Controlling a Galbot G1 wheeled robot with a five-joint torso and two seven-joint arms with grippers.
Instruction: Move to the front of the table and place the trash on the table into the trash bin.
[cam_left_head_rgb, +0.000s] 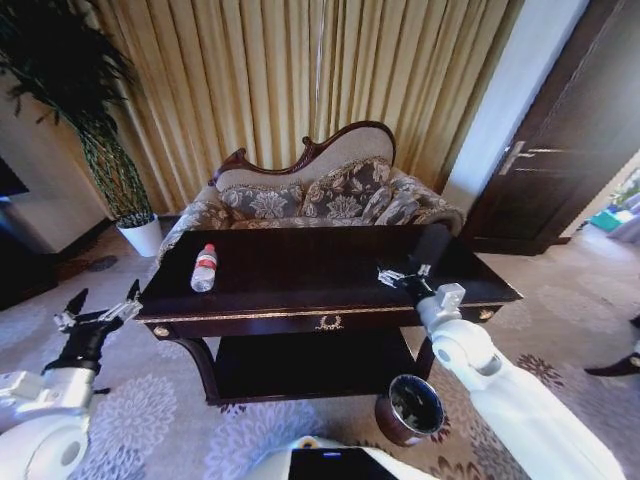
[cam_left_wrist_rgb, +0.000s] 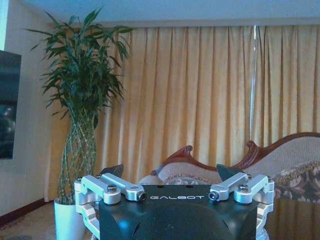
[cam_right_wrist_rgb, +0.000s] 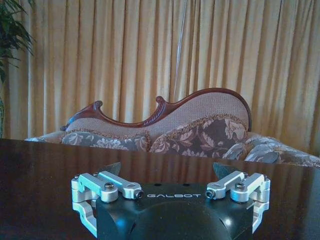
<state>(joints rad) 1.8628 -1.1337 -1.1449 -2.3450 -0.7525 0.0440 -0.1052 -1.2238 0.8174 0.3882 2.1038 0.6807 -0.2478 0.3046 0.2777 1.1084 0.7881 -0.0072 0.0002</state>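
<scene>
Behind everything, gold curtains (cam_left_head_rgb: 300, 70) are hung across the back wall, and a carved-back patterned sofa (cam_left_head_rgb: 320, 190) is set just behind the counter (cam_left_head_rgb: 300, 285). The counter, dark and glossy with gold edge trim, is seen straight ahead in the head view, with a lower shelf (cam_left_head_rgb: 300, 365) beneath its top. A tall potted plant (cam_left_head_rgb: 100, 130) is stood at the left near the wall. On the floor at the counter's front right corner, the trash bin (cam_left_head_rgb: 410, 410) is placed upright, its metal rim showing. The right hand (cam_left_head_rgb: 400, 277) is held over the right part of the counter top; its fingers are spread wide apart with nothing between them, as is plain in the right wrist view (cam_right_wrist_rgb: 167, 172). The left hand (cam_left_head_rgb: 100, 305) is kept off the counter's left end, above the carpet, likewise spread wide and empty. The bottle (cam_left_head_rgb: 204, 268), clear with a red cap, is laid on its side on the left part of the counter top, well apart from both hands.
</scene>
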